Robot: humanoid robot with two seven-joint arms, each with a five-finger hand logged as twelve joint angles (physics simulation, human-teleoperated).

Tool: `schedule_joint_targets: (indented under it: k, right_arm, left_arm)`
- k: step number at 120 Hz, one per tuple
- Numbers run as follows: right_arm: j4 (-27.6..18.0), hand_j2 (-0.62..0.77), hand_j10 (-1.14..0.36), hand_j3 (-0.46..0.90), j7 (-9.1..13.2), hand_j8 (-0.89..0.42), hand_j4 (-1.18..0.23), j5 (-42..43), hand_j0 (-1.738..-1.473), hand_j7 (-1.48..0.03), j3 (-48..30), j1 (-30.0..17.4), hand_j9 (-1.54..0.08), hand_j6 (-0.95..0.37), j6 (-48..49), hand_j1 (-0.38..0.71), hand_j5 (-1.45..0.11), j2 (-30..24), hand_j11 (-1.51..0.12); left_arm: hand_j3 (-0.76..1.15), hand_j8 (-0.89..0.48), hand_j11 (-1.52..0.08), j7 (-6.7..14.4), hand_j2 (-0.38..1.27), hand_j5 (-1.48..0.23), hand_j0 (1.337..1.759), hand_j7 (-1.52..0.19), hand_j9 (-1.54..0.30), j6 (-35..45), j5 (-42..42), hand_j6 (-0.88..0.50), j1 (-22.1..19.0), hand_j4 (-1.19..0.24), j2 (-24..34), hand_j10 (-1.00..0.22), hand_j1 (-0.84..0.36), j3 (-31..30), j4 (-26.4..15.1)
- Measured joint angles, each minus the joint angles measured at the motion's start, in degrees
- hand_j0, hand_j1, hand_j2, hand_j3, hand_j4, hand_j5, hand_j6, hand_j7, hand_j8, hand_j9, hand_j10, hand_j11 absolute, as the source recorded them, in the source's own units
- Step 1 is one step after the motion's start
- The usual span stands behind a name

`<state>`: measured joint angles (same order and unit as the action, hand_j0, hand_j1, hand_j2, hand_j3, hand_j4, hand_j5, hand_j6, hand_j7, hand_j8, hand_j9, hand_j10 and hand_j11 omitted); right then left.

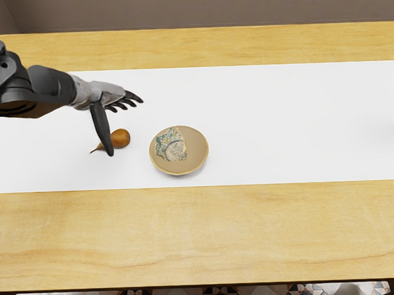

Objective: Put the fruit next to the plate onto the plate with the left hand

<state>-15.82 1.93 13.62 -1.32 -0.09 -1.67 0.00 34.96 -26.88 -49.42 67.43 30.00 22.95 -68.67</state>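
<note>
The left hand (pixel 110 102) is up over the pear (pixel 121 138), with its fingers spread wide and nothing in them. Its thumb points down and crosses in front of the pear's thin end, but I cannot tell if it touches the fruit. The pear lies on its side on the white cloth (pixel 280 119), just beside the plate (pixel 201 152) but not touching it. This looks like the reaching step, before the grab. Next the hand needs to go lower and close its fingers around the fat part of the pear, then lift it and carry it over to the plate. The pear could roll away if it gets bumped.
</note>
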Motion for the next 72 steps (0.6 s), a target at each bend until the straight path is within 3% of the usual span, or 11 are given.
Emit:
schedule_joint_targets:
  k: [8,24,46,72]
  right_arm:
    - [0.0,0.0,0.0,0.0,0.0,0.0,0.0,0.0,-1.658,0.0,0.0,0.0,0.0,0.0,0.0,-0.35,0.0,0.0,0.0]
    - [0.0,0.0,0.0,0.0,0.0,0.0,0.0,0.0,-1.658,0.0,0.0,0.0,0.0,0.0,0.0,-0.35,0.0,0.0,0.0]
    - [0.0,0.0,0.0,0.0,0.0,0.0,0.0,0.0,-1.658,0.0,0.0,0.1,0.0,0.0,0.0,-0.35,0.0,0.0,0.0]
    - [0.0,0.0,0.0,0.0,0.0,0.0,0.0,0.0,-1.658,0.0,0.0,0.1,0.0,0.0,0.0,-0.35,0.0,0.0,0.0]
  left_arm:
    - [0.0,-0.06,-0.08,0.0,0.01,-0.08,1.658,-0.08,-0.08,7.5,-5.8,-0.07,-2.3,-0.06,-1.6,-0.06,0.27,-0.2,-1.7]
    - [0.0,-0.06,-0.08,0.0,0.01,-0.08,1.658,-0.08,-0.08,20.0,-12.7,-0.06,-2.5,-0.06,-3.0,-0.06,0.28,-4.4,-1.7]
    - [0.0,-0.06,-0.07,0.0,0.01,-0.07,1.658,-0.07,-0.07,26.0,-15.0,-0.06,-4.7,-0.06,-6.6,-0.06,0.28,-9.1,3.7]
    - [0.0,-0.06,-0.07,0.0,0.01,-0.07,1.658,-0.07,-0.07,33.7,-16.2,-0.06,-5.8,-0.06,-9.1,-0.06,0.28,-13.0,5.5]
